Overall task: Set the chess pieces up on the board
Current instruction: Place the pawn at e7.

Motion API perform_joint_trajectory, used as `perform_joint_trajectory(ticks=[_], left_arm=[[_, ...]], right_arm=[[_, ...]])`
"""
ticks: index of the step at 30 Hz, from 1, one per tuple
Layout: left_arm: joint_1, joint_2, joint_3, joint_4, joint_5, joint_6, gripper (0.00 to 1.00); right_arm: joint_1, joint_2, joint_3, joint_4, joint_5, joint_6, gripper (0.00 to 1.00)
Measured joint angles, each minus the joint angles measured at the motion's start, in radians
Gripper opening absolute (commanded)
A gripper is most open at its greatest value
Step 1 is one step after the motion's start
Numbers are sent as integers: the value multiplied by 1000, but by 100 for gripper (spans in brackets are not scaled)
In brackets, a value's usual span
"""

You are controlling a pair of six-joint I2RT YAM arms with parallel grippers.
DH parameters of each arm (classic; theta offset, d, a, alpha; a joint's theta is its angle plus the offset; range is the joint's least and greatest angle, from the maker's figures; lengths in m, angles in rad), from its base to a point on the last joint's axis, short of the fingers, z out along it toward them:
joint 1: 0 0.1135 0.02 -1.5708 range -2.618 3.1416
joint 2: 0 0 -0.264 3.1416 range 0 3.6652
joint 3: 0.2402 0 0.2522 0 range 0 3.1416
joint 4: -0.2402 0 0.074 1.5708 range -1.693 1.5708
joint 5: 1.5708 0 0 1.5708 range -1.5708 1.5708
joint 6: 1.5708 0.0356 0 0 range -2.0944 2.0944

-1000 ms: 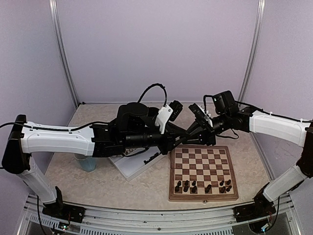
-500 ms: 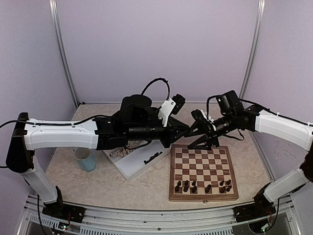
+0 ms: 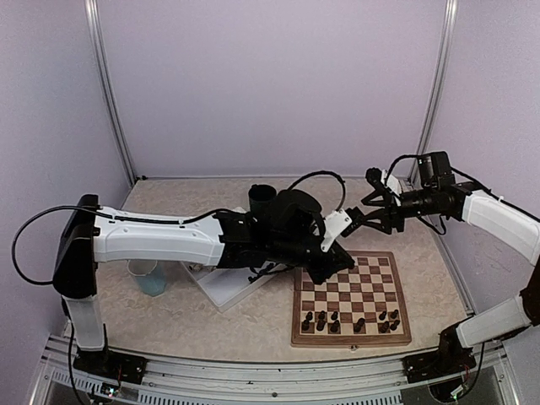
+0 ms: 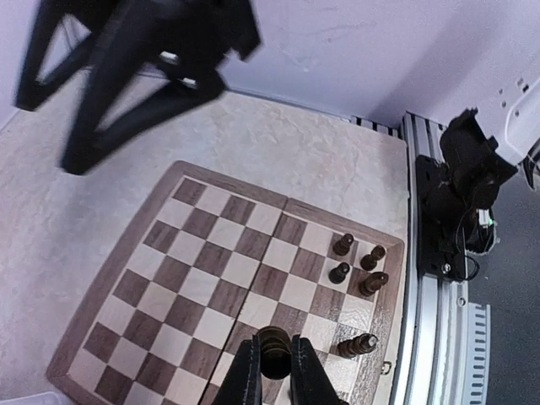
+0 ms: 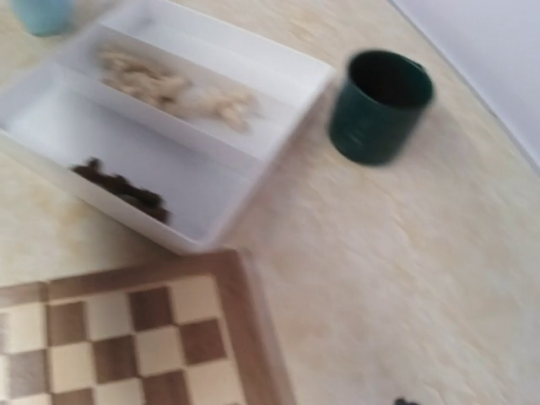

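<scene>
top external, left arm (image 3: 152,241) outstretched over board (image 3: 373,280)

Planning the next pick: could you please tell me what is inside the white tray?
Pale pieces lie in one compartment, dark pieces in the other; the left arm covers much from above.

Tray (image 3: 221,292) left of board (image 3: 352,289)
</scene>
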Motion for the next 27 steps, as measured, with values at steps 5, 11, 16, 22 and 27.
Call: perform_joint_trajectory(ticks=[5,11,16,22,27], left_arm=[[-53,142,127,-126,11,47,12],[-71,253,220,-253,31,86,12],[-71,292,242,-304,47,97,12],[-79,338,304,-353,50,115,12],[-89,368,322,-377,47,122,12]], right_arm=[[0,0,-10,37,88,29,62],[0,0,-38,81,192,45,63],[0,0,-48,101,247,46,63],[0,0,-49,112,269,45,63],[0,0,-53,118,277,45,63]])
